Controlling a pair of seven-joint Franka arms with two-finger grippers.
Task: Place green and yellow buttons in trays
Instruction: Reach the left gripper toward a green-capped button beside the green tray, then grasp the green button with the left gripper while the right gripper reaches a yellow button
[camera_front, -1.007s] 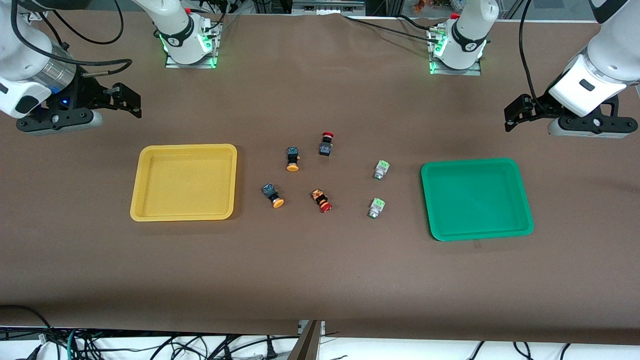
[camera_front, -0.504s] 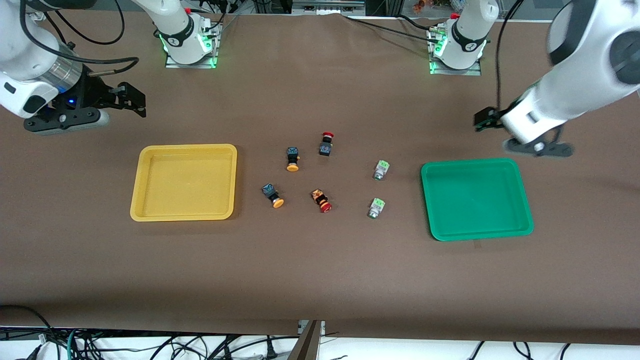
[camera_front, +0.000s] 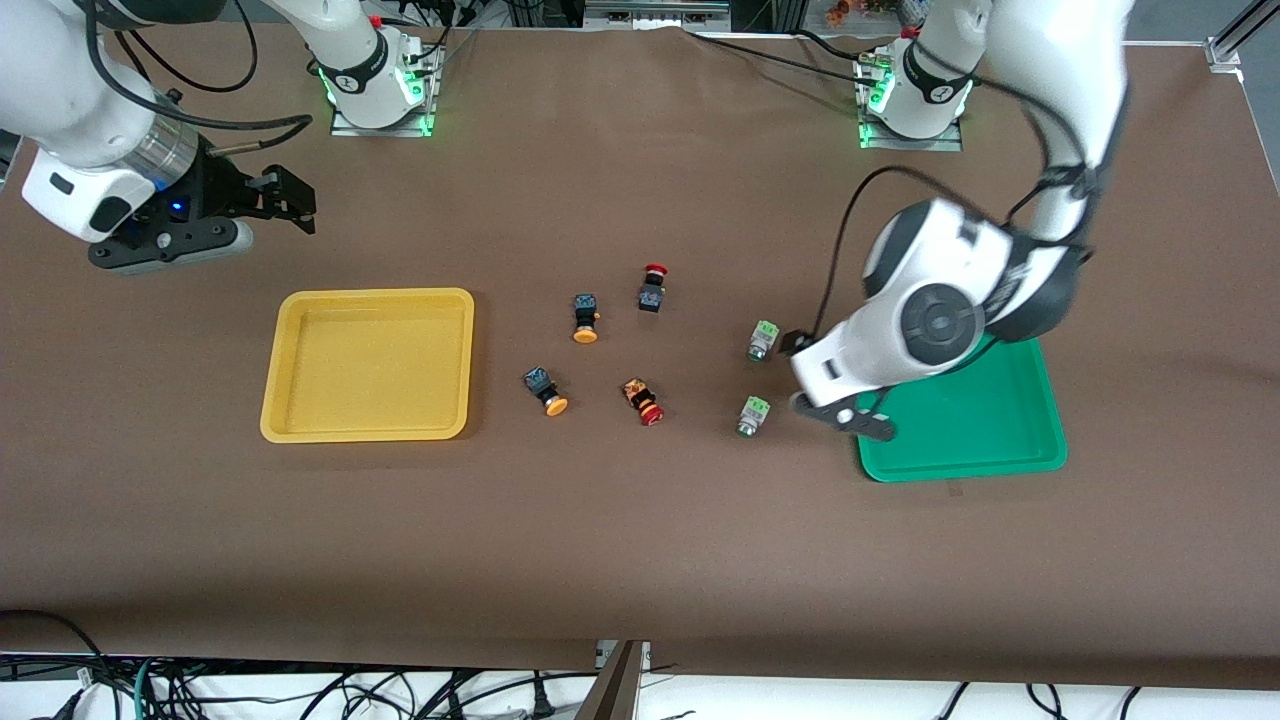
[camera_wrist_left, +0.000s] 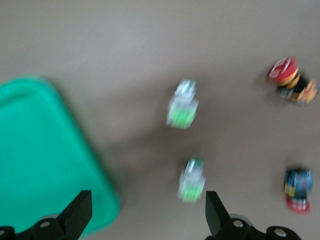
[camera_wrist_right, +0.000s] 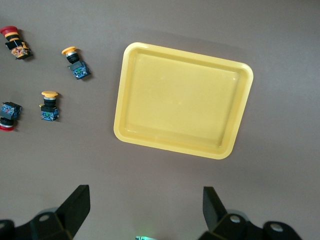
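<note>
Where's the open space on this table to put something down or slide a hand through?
The shallow yellow plastic tray holds nothing. The wide strip of brown table nearer the front camera than both trays is bare. It is crowded between the trays, where six push-button switches lie, and at the green plastic tray, which the left end effector overhangs, open. The right end effector hangs open by the yellow tray.

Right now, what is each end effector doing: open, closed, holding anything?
Left end effector: open, holding nothing, over the green tray's edge beside the green buttons.
Right end effector: open, holding nothing, over bare table by the yellow tray.
</note>
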